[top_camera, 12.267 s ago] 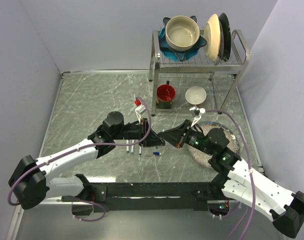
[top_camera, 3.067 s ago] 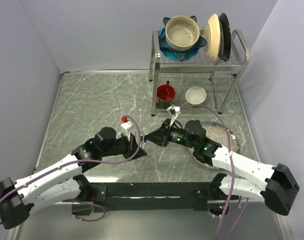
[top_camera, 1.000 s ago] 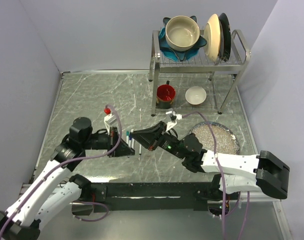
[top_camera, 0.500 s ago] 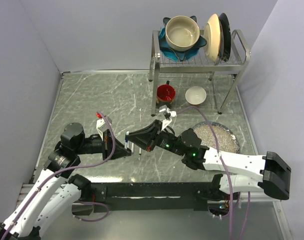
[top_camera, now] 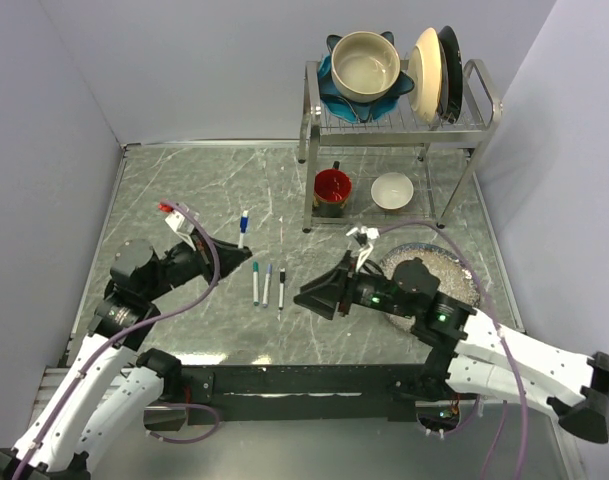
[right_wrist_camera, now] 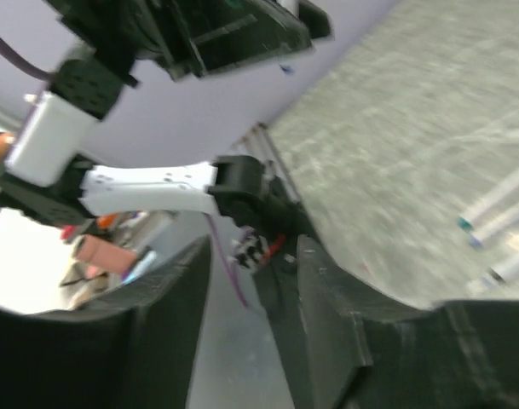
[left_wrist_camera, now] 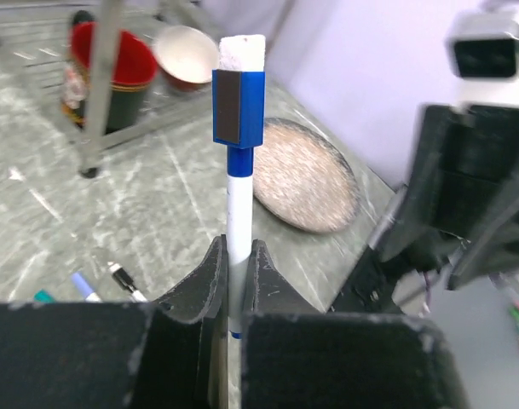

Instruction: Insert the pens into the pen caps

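My left gripper is shut on a thin white pen, which stands up between its fingers. A blue cap sits on the pen's far end. Three more pens lie side by side on the table: one with a teal end, one with a blue end, one with a black end. They also show blurred at the right edge of the right wrist view. My right gripper stands open and empty, just right of those pens.
A dish rack at the back right holds a bowl and plates. Under it stand a red mug and a small white bowl. A speckled plate lies partly under the right arm.
The right gripper has opened and drawn back to the right. The left gripper has swung away to the left and back, carrying the blue-capped pen.
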Motion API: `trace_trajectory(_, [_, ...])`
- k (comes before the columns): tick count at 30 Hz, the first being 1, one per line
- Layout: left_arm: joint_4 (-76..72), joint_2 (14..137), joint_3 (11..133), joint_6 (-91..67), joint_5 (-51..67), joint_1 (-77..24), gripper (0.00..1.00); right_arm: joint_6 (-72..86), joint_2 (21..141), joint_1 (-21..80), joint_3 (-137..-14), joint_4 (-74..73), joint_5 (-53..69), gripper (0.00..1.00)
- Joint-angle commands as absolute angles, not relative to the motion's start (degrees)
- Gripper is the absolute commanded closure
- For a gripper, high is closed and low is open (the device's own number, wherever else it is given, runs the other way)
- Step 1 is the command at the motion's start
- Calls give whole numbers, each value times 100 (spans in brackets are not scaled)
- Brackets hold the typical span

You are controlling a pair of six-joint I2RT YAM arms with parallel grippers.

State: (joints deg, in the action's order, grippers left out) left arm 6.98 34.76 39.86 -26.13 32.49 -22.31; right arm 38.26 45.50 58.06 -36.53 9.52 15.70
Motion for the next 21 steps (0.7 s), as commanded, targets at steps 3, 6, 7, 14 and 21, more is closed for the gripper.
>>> trace_trajectory(3, [825,3699,3718,-3207,1754,-2215,99,3226,3658,5687,-3788,-483,828,43])
trace_trajectory(6, [1536,4400,3691,-3419,795,-2215,99,3208,3569,5678,-3736,-633,738,41])
trace_trajectory(7, [1625,4560,3674,-3445,721,-2215,99,3199,3551,5678,-3718,-624,756,41])
trace_trajectory(14, [1100,5729,3270,-3700,423,-2215,99,3182,3507,5660,-3595,-711,826,38])
trace_trajectory(21, [607,6845,2857,-3858,352,-2311,98,3041,3243,5651,-3577,-993,598,37])
